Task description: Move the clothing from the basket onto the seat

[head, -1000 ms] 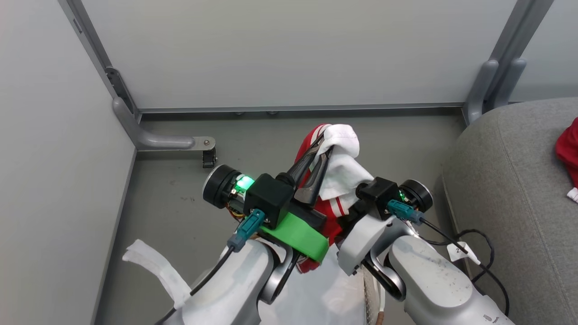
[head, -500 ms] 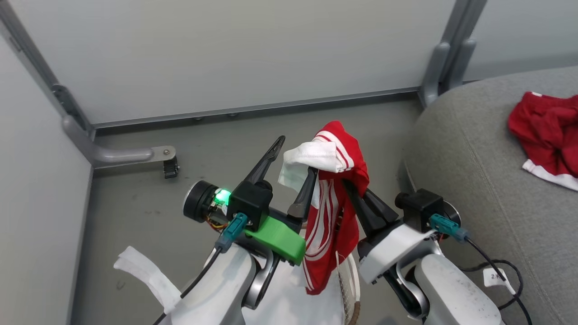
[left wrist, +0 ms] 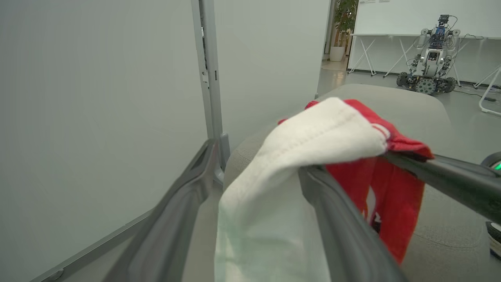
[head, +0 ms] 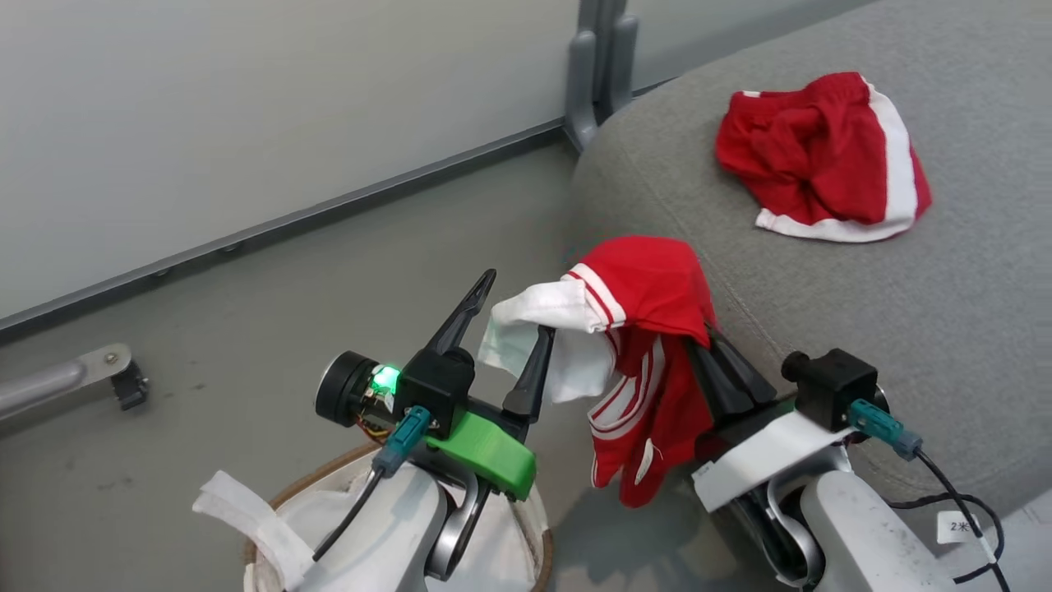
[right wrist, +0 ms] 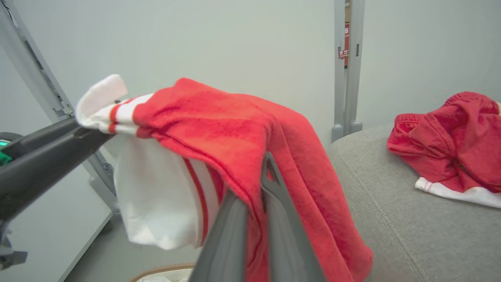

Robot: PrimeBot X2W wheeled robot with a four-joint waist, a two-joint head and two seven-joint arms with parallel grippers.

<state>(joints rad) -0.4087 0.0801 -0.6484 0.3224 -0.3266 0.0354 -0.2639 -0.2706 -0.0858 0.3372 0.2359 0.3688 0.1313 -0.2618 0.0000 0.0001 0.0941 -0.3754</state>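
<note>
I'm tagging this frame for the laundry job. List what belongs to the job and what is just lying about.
Belongs to the job:
held red garment, pinched by the right gripper and draped over one finger of the open left gripper
second red garment, lying on the seat
basket

Just lying about:
wall post
floor bracket
black cable
distant robot

Head view: grey floor, faintly scuffed, meeting pale partition wall along grey base rail. Grey upright post at panel joint. Metal foot bracket with small black caster far left. Left wrist view: another wheeled robot, potted plant, white table in background.
</note>
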